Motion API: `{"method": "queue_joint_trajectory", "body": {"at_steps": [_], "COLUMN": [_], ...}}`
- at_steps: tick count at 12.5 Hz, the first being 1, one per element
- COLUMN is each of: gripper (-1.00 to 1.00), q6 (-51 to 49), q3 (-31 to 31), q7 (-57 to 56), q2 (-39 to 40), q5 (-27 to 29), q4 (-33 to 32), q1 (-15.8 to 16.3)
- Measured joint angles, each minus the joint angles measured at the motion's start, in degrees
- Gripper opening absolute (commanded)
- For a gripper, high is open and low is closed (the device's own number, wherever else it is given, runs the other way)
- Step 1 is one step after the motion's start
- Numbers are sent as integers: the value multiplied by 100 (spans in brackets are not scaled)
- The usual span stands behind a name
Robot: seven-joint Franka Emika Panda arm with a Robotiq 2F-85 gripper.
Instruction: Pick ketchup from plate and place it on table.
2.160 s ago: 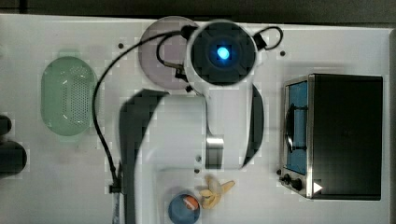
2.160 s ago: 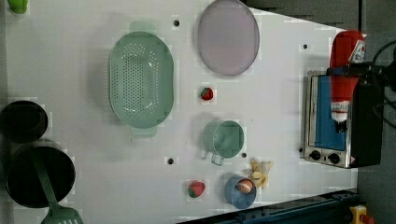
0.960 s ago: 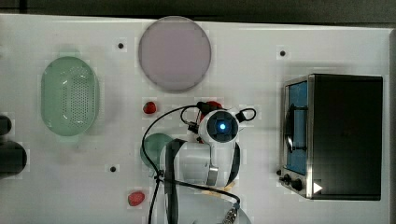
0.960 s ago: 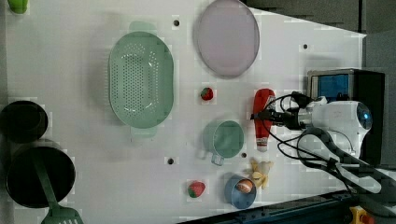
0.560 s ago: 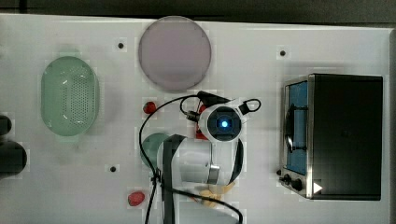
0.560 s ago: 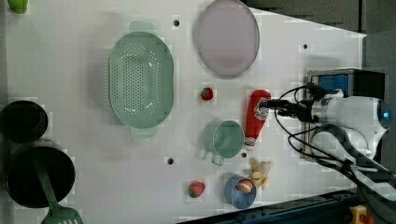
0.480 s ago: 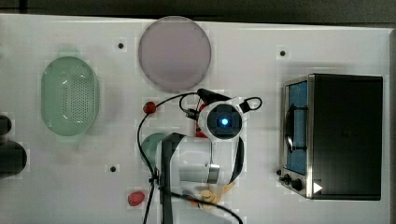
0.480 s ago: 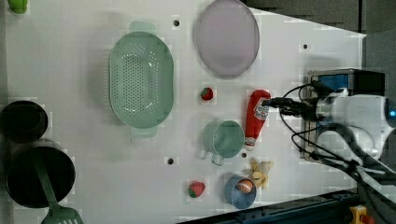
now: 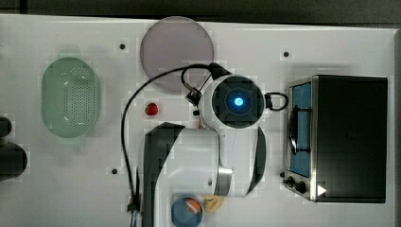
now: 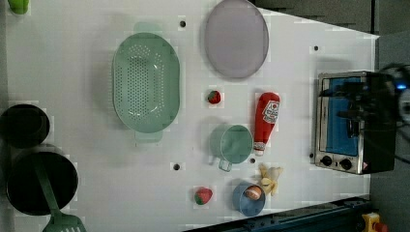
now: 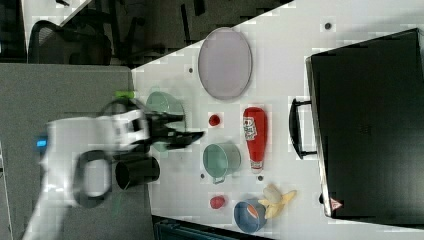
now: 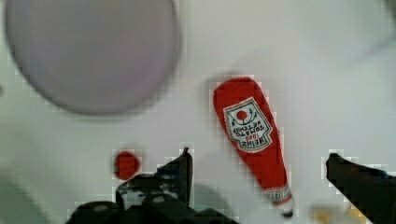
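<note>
- We see the ketchup (image 10: 266, 121) lying flat on the white surface (image 10: 87, 164), off the plate (image 10: 236, 37); in the left view it sits below the plate and just right of the green cup (image 10: 233, 144), cap pointing down, label up
- In the wrist view the ketchup (image 12: 252, 140) lies between the two dark fingers (image 12: 180, 170) of the tool (image 12: 257, 175), touching neither; the jaws stand wide apart and grip nothing
- The plate (image 12: 88, 51) is bare in the wrist view, and a small red berry (image 12: 126, 164) rests on the surface near one finger
- In the right view the tool (image 11: 182, 127) hangs above the surface, apart from the ketchup (image 11: 254, 135); the white arm (image 11: 85, 150) reaches in from the right view's left
- In the top view the arm (image 9: 189, 161) covers the middle of the surface, and we find the plate (image 9: 170, 42) partly under its cable; the berry (image 9: 151, 109) lies to the top view's left of the wrist
- The green basket (image 10: 146, 88) lies to the left view's left of the plate; the toaster oven (image 10: 350, 121) stands at the left view's right
- Near the left view's bottom we note a blue bowl (image 10: 248, 198), a banana (image 10: 270, 178) beside it, and a second red berry (image 10: 203, 195)
</note>
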Motion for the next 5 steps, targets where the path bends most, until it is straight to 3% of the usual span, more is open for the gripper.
{"method": "queue_joint_trajectory", "body": {"at_steps": [5], "gripper": [100], "q6": [-1462], "q3": [0], "q7": [1002], "q2": [-258], "q5": [-33], "q4": [1427], "q1": [45]}}
